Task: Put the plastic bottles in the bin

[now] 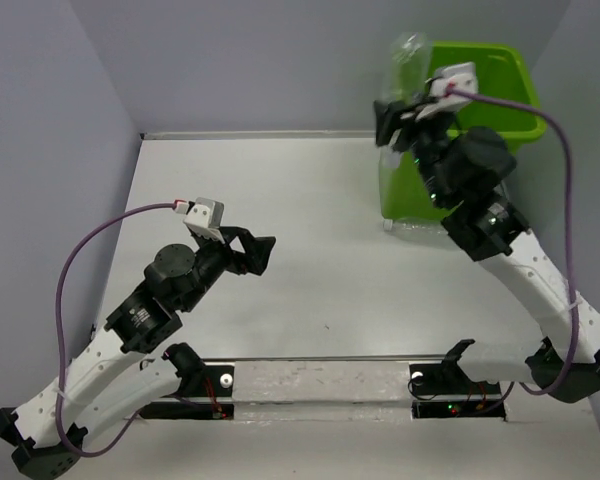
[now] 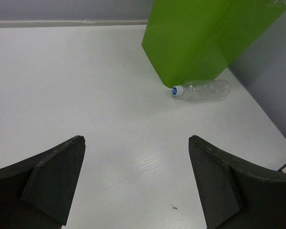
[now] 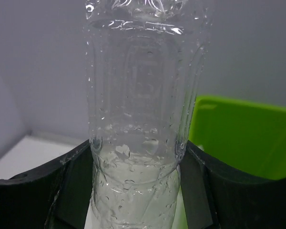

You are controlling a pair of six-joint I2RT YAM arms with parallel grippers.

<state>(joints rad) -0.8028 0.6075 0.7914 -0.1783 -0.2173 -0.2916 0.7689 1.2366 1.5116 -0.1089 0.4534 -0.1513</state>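
My right gripper (image 1: 400, 118) is shut on a clear plastic bottle (image 1: 408, 62) and holds it up beside the left rim of the lime-green bin (image 1: 510, 100). In the right wrist view the bottle (image 3: 140, 109) stands between both fingers, with the bin (image 3: 243, 138) behind it at right. A second clear bottle with a blue cap (image 2: 200, 90) lies on the table against the bin's foot (image 2: 195, 43); it also shows in the top view (image 1: 417, 229). My left gripper (image 1: 263, 252) is open and empty above the table, left of centre; the left wrist view shows it (image 2: 136, 179) apart from the lying bottle.
The white table (image 1: 310, 200) is walled by grey panels at the back and both sides. The bin stands in the far right corner. No orange or green bottles show.
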